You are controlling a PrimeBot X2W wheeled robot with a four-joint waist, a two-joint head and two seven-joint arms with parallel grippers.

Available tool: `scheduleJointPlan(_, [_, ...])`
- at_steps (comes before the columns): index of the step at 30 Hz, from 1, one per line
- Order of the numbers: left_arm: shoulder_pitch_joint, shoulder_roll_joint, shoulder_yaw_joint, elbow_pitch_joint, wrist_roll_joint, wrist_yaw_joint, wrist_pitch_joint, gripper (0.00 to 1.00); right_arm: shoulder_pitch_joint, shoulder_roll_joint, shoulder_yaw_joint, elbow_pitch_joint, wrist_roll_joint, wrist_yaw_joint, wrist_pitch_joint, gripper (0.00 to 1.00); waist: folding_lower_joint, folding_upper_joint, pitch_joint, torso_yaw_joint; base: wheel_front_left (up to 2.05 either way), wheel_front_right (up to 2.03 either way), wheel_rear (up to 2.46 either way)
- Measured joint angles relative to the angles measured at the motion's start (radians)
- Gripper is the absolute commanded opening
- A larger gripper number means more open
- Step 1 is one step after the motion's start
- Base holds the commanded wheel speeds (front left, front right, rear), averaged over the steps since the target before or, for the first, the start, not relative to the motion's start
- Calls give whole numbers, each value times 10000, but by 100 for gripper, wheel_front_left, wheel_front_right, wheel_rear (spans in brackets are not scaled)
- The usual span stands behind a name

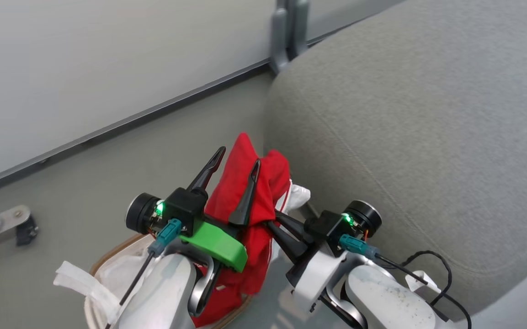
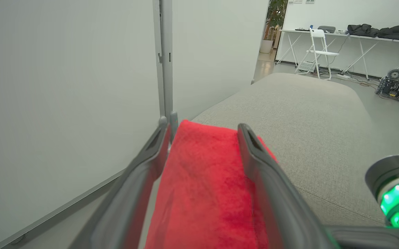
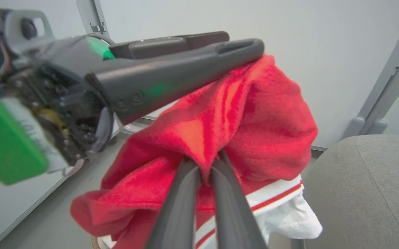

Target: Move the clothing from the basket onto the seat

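Status: mid-transfer, nothing on the seat [image 1: 405,137] yet.

- Right gripper [image 3: 206,159]: fingers pinched tight on a fold of the clothing [image 3: 254,114], carrying it as a bunched lump.
- Left gripper [image 1: 239,156]: fingers spread wide, no pinch. Red fabric sits in the gap between them, and in the right wrist view one finger lies across the top of the bundle. It looks like propping rather than holding.
- Clothing is raised above the basket [image 1: 112,250], just beside the seat's rounded front edge but not over the cushion. Its lower end hangs down inside the basket rim, so it isn't fully out.

Left to do, as I judge it: lift the tail clear, carry it across onto the cushion, then release. I can't tell whether the lump is one garment or both – if one, the basket needs a second pass.

Look of the fabric: bright red, soft, slightly fuzzy knit, heavily crumpled, with a white band carrying a red stripe at the lower edge. No lettering is visible. White cloth bulges out below the band; it may be lining or the basket liner [image 1: 121,269], I can't tell which.
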Motion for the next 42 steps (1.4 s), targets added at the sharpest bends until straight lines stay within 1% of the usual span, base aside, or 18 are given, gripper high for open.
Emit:
scheduleJointPlan(5, [145, -2, 61, -10, 56, 0, -2, 100, 224, -4, -299, -178, -94, 0, 2, 0, 0, 0, -68, -831, 0, 0, 0])
scheduleJointPlan(7, [176, -2, -10, -8, 71, 0, -2, 100, 315, 8, -600, -305, -155, 0, 2, 0, 0, 0, -84, -1131, 0, 0, 0])
scheduleJointPlan(10, [171, -15, -123, 8, 48, 0, -2, 100, 379, -10, -1064, -499, -320, 0, 2, 0, 0, 0, -60, -1439, 0, 0, 0])
scheduleJointPlan(14, [37, -6, -267, -6, 54, 0, -2, 100, 381, 0, -1732, -761, -694, 0, 2, 0, 0, 0, 150, -1617, 0, 0, 0])
scheduleJointPlan(18, [-59, 119, -378, -31, 69, 0, -2, 100, 42, -4, -2516, -777, -1143, 0, 2, 0, 0, 0, 458, -1669, 0, 0, 0])
scheduleJointPlan(22, [-149, 345, -401, -130, 163, 0, -2, 100, -909, -128, -3409, -830, -1616, 2, 2, 0, 0, 0, 861, -1697, 0, 0, 0])
scheduleJointPlan(26, [-458, 600, -631, -249, 207, 0, -2, 100, -2004, -717, -4742, -949, -2000, 0, 2, 0, 0, 0, 1372, -1625, 0, 0, 0])
scheduleJointPlan(29, [-743, 826, -790, -343, 215, 0, -2, 100, -2745, -1108, -5511, -846, -2318, 0, 0, 0, 0, 0, 1808, -1490, 0, 0, 0])
scheduleJointPlan(31, [-975, 980, -892, -439, 213, 0, -2, 100, -3259, -1425, -6011, -623, -2581, 0, 2, 0, 0, 0, 2142, -1372, 0, 0, 0])
scheduleJointPlan(35, [-1437, 1227, -1099, -640, 213, 0, -2, 100, -4191, -1839, -6966, -56, -2915, 0, 0, 0, 1, 0, 2787, -1141, 0, 0, 0])
scheduleJointPlan(38, [-1780, 1388, -1383, -786, 213, 0, -2, 100, -4929, -2222, -7833, 569, -3210, 0, 2, 0, 1, 0, 3356, -938, 0, 0, 0])
scheduleJointPlan(42, [-2210, 1563, -1741, -966, 213, 0, -2, 100, -5491, -2326, -8859, 1174, -3824, 2, -2, 0, 2, 0, 4063, -691, 0, 0, 0])
